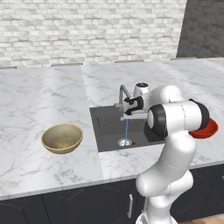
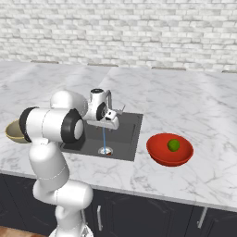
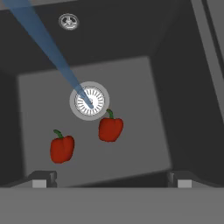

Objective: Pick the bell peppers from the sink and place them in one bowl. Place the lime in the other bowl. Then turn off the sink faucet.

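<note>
We see our gripper [image 3: 109,180] hanging over the sink [image 3: 183,78], looking straight down into it, and its two dark tips stand far apart with nothing between them, so it is let go and holds nothing. Right below it, on the dark grey floor of the sink, lie the two red bell peppers. One pepper [image 3: 61,148] sits off by itself, and the other pepper [image 3: 110,128] rests just beside the round metal drain [image 3: 89,101], with its green stem pointing at the drain's edge. A thin blue stream of water [image 3: 48,48] falls onto the drain, so the tap is running. From the base cameras, we see our white arm [image 1: 175,118] bent over the front of the sink, with the hand close to the grey sink faucet [image 1: 124,92], which stands at the back edge of the sink. On the white marble counter [image 1: 43,92], the tan bowl [image 1: 62,138] sits on one side of the sink, and we see nothing inside it. On the other side of the sink sits the red bowl [image 2: 159,155], and the green lime [image 2: 173,145] lies inside it. Far behind everything runs a white brick wall [image 2: 120,32].
</note>
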Robot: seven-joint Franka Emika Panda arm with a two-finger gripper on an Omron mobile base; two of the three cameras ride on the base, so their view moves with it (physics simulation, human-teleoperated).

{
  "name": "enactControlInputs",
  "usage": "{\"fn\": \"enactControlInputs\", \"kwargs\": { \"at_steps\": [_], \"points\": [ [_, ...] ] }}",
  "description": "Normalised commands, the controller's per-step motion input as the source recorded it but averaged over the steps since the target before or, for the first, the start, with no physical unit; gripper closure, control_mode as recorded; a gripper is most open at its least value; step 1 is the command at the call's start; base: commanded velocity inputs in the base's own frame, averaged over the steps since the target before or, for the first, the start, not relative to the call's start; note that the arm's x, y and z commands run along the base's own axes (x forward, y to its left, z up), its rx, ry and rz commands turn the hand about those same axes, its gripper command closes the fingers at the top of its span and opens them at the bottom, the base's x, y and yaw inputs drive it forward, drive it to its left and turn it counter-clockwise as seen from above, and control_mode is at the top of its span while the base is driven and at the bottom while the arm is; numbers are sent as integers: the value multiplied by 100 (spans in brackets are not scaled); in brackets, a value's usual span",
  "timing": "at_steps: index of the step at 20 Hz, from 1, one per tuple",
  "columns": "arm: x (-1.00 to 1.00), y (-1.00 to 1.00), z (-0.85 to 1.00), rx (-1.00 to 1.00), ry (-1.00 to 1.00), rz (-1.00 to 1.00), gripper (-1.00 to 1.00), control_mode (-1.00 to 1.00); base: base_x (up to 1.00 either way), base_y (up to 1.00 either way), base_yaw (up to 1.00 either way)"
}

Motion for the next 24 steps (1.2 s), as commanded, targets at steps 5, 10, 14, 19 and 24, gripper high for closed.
{"fn": "enactControlInputs", "kwargs": {
  "at_steps": [5,10,14,19,24],
  "points": [
    [0,12,-18,-13,-5,-3,-100,-100,0,0,0],
    [0,29,-6,-7,1,0,-100,-100,0,0,0],
    [0,12,-1,-2,0,0,-100,-100,0,0,0],
    [0,0,0,0,4,0,-100,-100,0,0,0],
    [1,0,0,0,6,0,-100,-100,0,0,0]
  ]
}}
